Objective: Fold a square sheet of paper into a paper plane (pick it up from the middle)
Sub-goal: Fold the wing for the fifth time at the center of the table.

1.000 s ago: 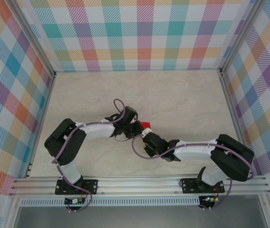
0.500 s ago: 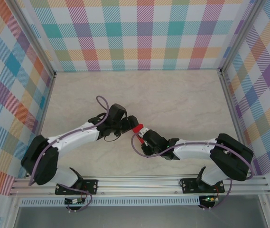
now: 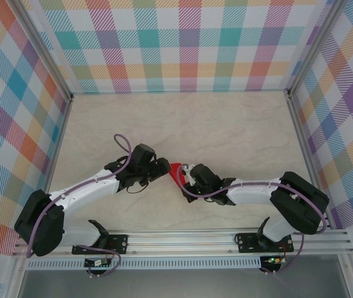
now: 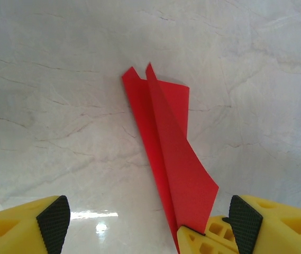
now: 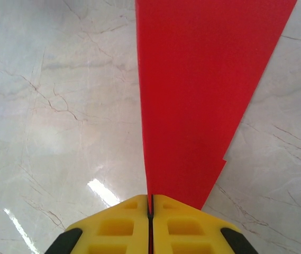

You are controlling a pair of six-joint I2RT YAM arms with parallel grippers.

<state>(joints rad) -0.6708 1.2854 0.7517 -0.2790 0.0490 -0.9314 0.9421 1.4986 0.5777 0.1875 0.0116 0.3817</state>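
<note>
I see the paper plane (image 3: pixel 176 174) about midway between the left and right edges of the worktop (image 3: pixel 232 124), somewhat closer to the near edge than the far one. It sits directly between my two hands.

My right hand (image 5: pixel 150 203) has its fingers pressed together on the plane. In the right wrist view the yellow fingers meet along a thin seam with the red paper (image 5: pixel 203 95) pinched in it, and the sheet fans out wider away from the grip. A small notch shows on the paper's right edge just beside the fingers.

My left hand (image 4: pixel 149 225) is spread wide, with its black pads (image 4: pixel 53 222) far apart at the bottom corners of the left wrist view. The plane (image 4: pixel 166 148) rises between them, nearer the right-side pad, and neither pad touches it. Its far end shows two short tips and layered folds against the marbled worktop (image 4: pixel 60 79). The other hand's yellow fingertips clamp the plane's lower end.

I cannot tell whether the plane touches the worktop.
</note>
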